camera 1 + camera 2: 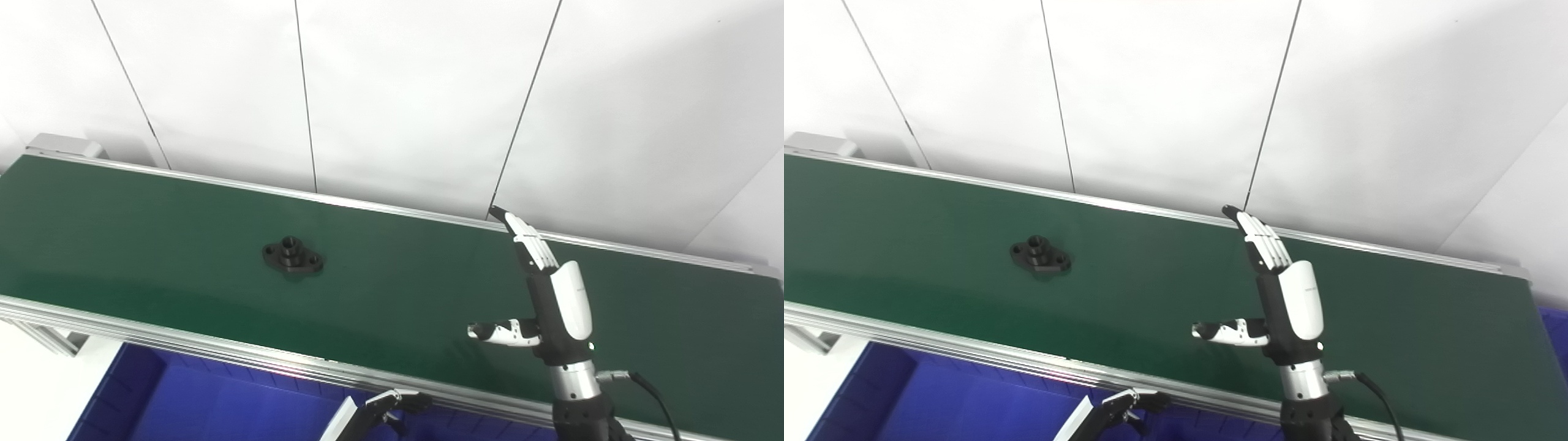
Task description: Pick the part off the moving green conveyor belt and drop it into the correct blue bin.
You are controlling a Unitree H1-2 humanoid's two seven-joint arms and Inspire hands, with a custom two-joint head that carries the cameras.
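Note:
A black flanged part (293,255) with a raised centre boss lies flat on the green conveyor belt (153,226), left of the middle. My right hand (554,294) is held over the belt's right half, well to the right of the part, open, fingers stretched toward the far rail and thumb pointing left. It holds nothing. My left hand (392,407) shows only in part, with its fingers and thumb, at the bottom edge, below the belt's near rail; its state is unclear.
A blue bin (184,398) sits under the belt's near rail at the bottom left. A sliver of another blue bin (1557,331) shows past the belt's right end. Aluminium rails (184,340) border the belt. White wall panels stand behind.

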